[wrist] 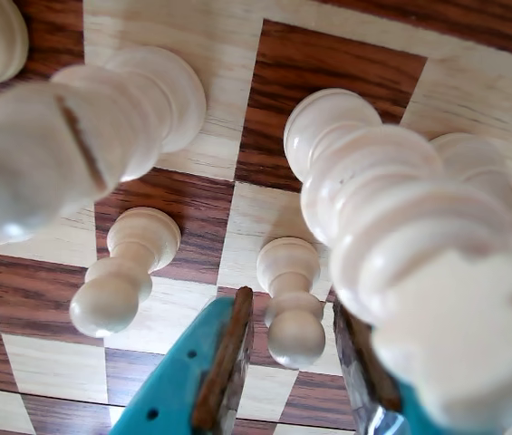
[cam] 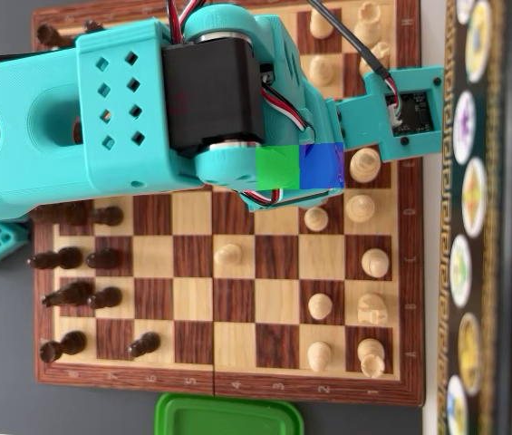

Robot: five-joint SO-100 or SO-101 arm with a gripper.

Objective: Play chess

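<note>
In the wrist view my gripper (wrist: pixel 296 362) is open, with its teal, brown-padded fingers (wrist: pixel 224 362) either side of a white pawn (wrist: pixel 290 304). The pawn's round head sits between the jaws with a gap on each side. A second white pawn (wrist: pixel 124 272) stands one file to the left. Tall white pieces loom blurred at left (wrist: pixel 74 136) and right (wrist: pixel 391 208). In the overhead view the teal arm (cam: pixel 147 109) covers the upper chessboard (cam: pixel 192 308) and hides the gripper. White pieces (cam: pixel 375 263) line the right side and black pieces (cam: pixel 65 294) the left.
One white pawn (cam: pixel 228 255) stands advanced near the board's middle. A green lid (cam: pixel 228 417) lies below the board. A dark strip with round pictures (cam: pixel 473 217) runs along the right edge. The camera module (cam: pixel 410 109) sticks out over the white back row.
</note>
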